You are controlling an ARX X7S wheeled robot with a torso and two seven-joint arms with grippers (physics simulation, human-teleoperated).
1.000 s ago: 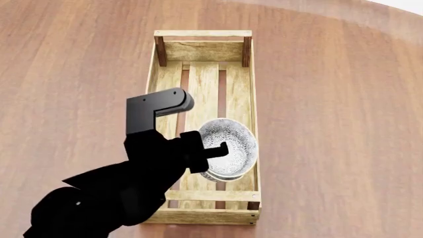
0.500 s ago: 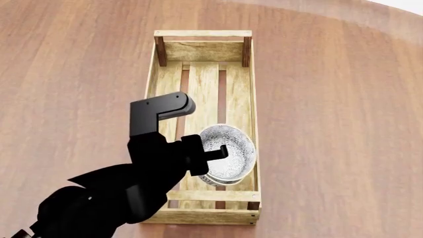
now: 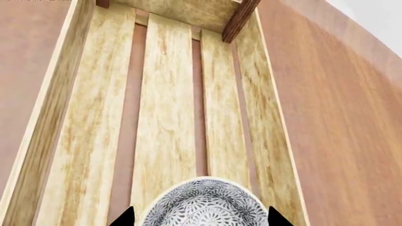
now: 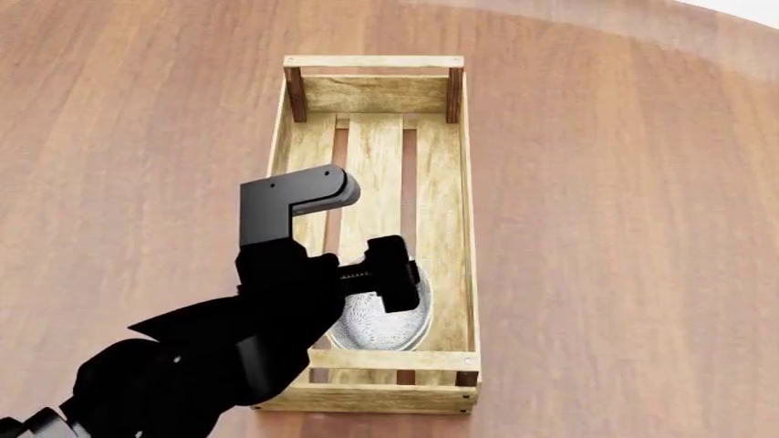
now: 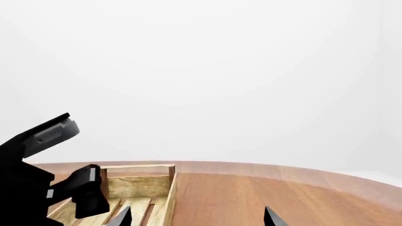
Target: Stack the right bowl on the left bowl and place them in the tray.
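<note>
The tray (image 4: 466, 182) lies lengthwise on the table in the head view. A grey-and-white patterned bowl (image 4: 387, 327) rests on the tray floor at its near end. I cannot make out a second bowl under or in it. My left gripper (image 4: 387, 274) hangs just above the bowl. In the left wrist view its fingertips (image 3: 125, 217) stand wide apart on either side of the bowl (image 3: 204, 207), so the gripper (image 3: 201, 218) is open. My right gripper (image 5: 197, 218) is open and empty, held high and out of the head view.
The brown wooden table (image 4: 621, 228) spreads round the tray on all sides. The far part of the tray floor (image 3: 166, 94) is bare slats. The right wrist view shows the tray's far end (image 5: 138, 186) and my left arm (image 5: 37, 160).
The bowl was tilted and higher against the tray's right side. Now it sits level and lower at the near end. My left gripper has turned over it.
</note>
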